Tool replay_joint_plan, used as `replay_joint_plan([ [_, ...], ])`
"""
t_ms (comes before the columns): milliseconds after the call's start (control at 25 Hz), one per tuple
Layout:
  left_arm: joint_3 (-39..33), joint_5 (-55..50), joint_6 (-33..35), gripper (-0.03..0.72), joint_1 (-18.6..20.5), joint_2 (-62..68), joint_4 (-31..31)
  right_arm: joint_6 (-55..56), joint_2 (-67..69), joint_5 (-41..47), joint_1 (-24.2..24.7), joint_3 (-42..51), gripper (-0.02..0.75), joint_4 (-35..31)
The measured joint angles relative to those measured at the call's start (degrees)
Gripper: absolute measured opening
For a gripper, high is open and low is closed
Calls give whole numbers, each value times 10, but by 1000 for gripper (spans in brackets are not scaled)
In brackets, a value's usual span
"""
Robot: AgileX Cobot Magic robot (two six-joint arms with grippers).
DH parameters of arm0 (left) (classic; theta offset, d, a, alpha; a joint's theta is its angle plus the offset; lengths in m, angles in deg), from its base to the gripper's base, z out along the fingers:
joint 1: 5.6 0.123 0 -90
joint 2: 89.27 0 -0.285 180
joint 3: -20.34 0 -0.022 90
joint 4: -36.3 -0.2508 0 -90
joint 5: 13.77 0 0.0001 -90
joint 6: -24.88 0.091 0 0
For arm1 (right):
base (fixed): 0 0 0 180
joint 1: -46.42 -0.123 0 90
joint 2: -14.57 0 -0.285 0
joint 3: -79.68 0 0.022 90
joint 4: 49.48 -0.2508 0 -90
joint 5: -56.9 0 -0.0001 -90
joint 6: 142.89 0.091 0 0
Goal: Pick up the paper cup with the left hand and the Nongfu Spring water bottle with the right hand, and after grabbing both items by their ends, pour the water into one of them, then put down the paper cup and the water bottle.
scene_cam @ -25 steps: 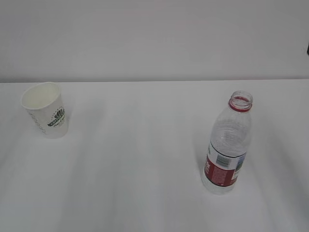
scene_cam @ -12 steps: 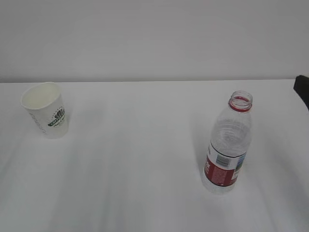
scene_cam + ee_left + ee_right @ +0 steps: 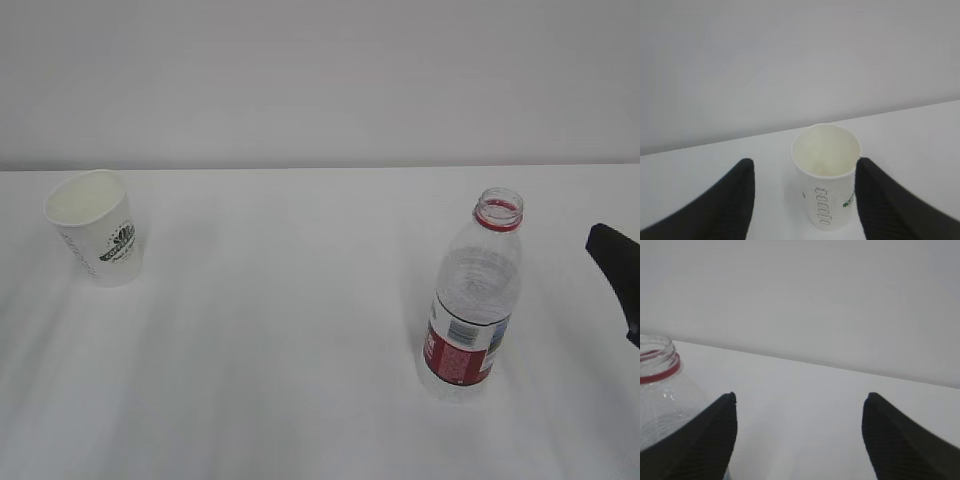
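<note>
The paper cup point(image 3: 93, 227) stands upright at the far left of the white counter point(image 3: 290, 300); its mouth is open and, in the left wrist view, the inside looks pale and I see no liquid in it; the Nongfu Spring water bottle point(image 3: 472, 296) stands upright at the right, well apart from the cup, with no cap on its neck; whether water is inside the clear body I cannot tell

There is one cup and one bottle, and two tools; the cup is white paper, tapered, with a dark green logo and faint text; the bottle is clear ribbed plastic with a red neck ring and a red-and-white label

The left tool point(image 3: 802, 200) has its black ridged fingers spread wide on both sides of the cup; the right finger seems just beside the cup wall, the left one apart; it holds nothing; the right tool point(image 3: 799, 435) is also wide open and empty; the bottle sits at its left finger, not between the two; in the exterior view only a black tip shows at the right edge
</note>
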Motion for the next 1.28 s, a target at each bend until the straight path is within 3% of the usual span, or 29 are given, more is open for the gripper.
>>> replay_joint_plan([
  [320,0,32,0,465,0,50,-36,6,54,-119,0,63,587,14],
  [840,0,71,-30,462,0,107,-91,7,188,-196,0,66,587,111],
  [1280,0,139,-52,461,0,176,-143,-23,340,-228,0,66,587,138],
])
